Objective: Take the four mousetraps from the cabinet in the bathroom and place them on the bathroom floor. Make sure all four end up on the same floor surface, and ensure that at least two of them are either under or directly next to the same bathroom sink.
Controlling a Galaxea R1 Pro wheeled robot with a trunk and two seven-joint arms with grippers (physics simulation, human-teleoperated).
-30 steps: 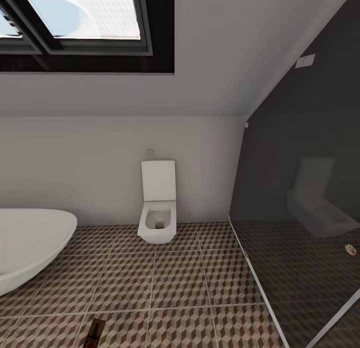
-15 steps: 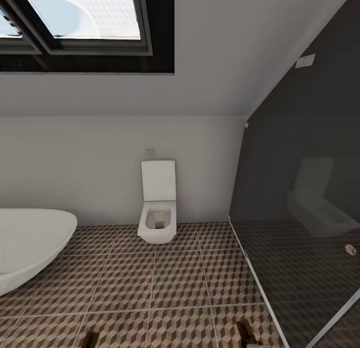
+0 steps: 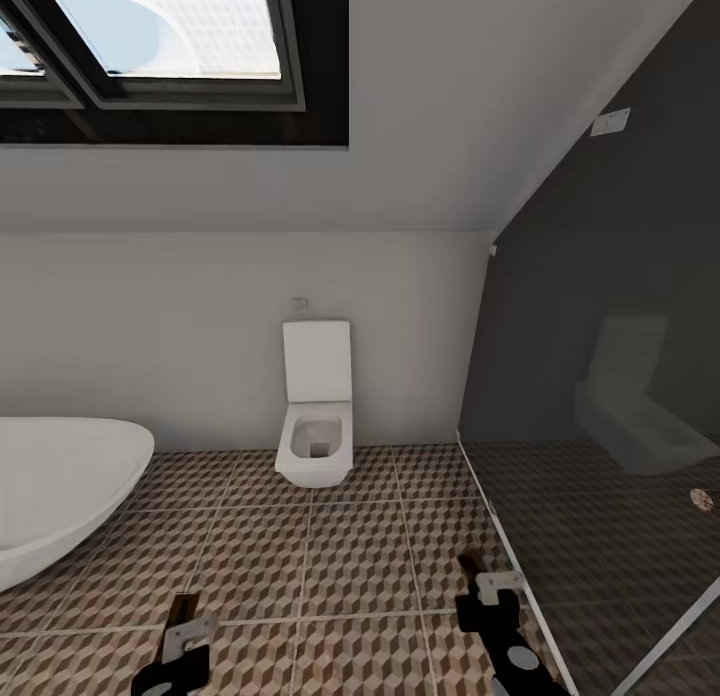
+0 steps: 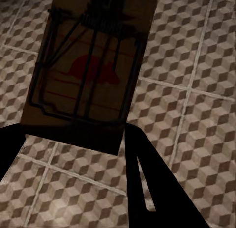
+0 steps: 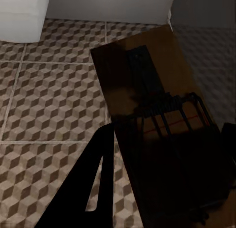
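Both arms risen, left gripper (image 3: 180,626), right gripper (image 3: 487,588), wrist views reveal mousetraps (image 4: 86,73) clamped.

The bathroom floor of brown, beige and white cube-patterned square tiles (image 3: 360,556) carries a white oval bathtub (image 3: 50,491).

I see a white wall-hung toilet (image 3: 317,416) dead centre, a white oval bathtub (image 3: 55,491) at nine o'clock, a dark-framed skylight (image 3: 150,46) at eleven.

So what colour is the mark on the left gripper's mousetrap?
Red, on the tan mousetrap; clearest in the left wrist view.
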